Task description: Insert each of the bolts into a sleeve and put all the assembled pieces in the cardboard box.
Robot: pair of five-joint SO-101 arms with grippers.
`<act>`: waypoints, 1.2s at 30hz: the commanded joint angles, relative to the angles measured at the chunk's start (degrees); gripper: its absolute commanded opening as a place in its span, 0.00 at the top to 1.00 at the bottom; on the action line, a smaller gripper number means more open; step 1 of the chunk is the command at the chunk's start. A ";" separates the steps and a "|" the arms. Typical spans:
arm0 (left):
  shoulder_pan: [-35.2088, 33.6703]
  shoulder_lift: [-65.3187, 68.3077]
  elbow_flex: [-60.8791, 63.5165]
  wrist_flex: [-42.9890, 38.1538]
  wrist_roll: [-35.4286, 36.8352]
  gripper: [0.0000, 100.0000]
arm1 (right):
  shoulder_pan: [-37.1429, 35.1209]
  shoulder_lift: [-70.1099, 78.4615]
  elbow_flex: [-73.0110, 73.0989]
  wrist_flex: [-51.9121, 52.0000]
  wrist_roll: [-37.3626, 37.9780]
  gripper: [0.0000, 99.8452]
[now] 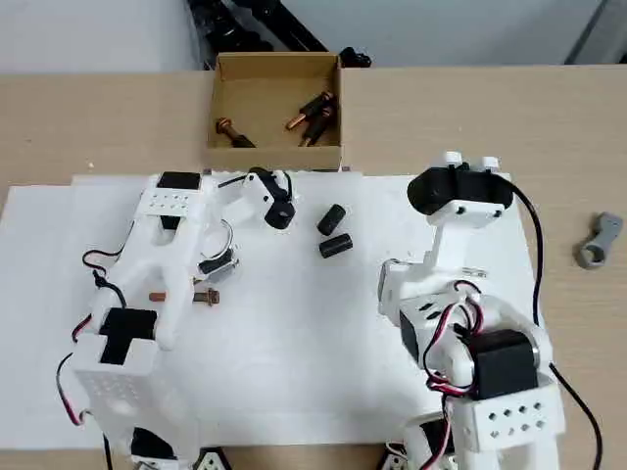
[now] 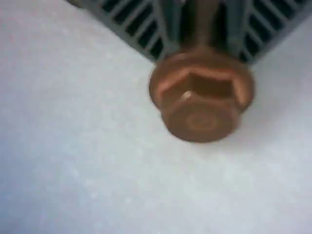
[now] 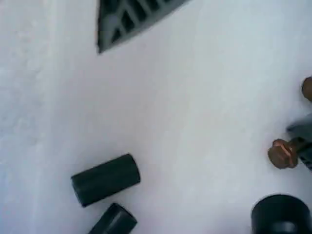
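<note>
A copper bolt (image 1: 204, 296) lies on the white sheet (image 1: 294, 343) at the left; another shows its hex head (image 2: 201, 97) close up in the left wrist view. My left gripper (image 1: 209, 282) is shut on the second one's shaft, with a ribbed finger (image 2: 131, 19) on either side. Two black sleeves (image 1: 332, 218) (image 1: 336, 246) lie loose mid-sheet, also seen as sleeves (image 3: 105, 179) (image 3: 113, 222) from the right wrist. My right arm (image 1: 460, 196) is folded at the right, apart from them; one ribbed finger (image 3: 126, 19) shows. The cardboard box (image 1: 277, 155) at the back holds three assembled pieces (image 1: 312, 110).
A grey part (image 1: 599, 240) lies on the bare wooden table at the far right. The left arm's black wrist motor (image 1: 278, 212) hangs just left of the sleeves. The sheet's middle and front offer free room.
</note>
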 commanded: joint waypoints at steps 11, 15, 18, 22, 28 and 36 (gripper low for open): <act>-9.41 -13.36 -2.07 -2.64 14.07 0.99 | 0.13 0.22 -0.44 -1.54 -1.93 0.78; -10.02 -18.99 -1.80 -0.79 18.37 0.99 | -0.22 4.35 -0.44 -3.65 -9.76 0.78; -9.85 -24.70 -1.71 1.41 21.54 0.99 | -2.07 10.42 -0.79 -6.20 -13.71 0.78; -9.93 -33.05 -1.71 4.31 27.34 0.99 | -3.56 18.24 -1.85 -12.26 -14.86 0.78; -9.93 -46.33 -1.36 8.26 35.25 0.99 | -3.56 31.96 -10.46 -17.10 -17.58 0.78; -10.29 -64.18 11.91 11.34 35.69 0.99 | -5.58 51.82 -24.26 -16.92 -24.88 0.78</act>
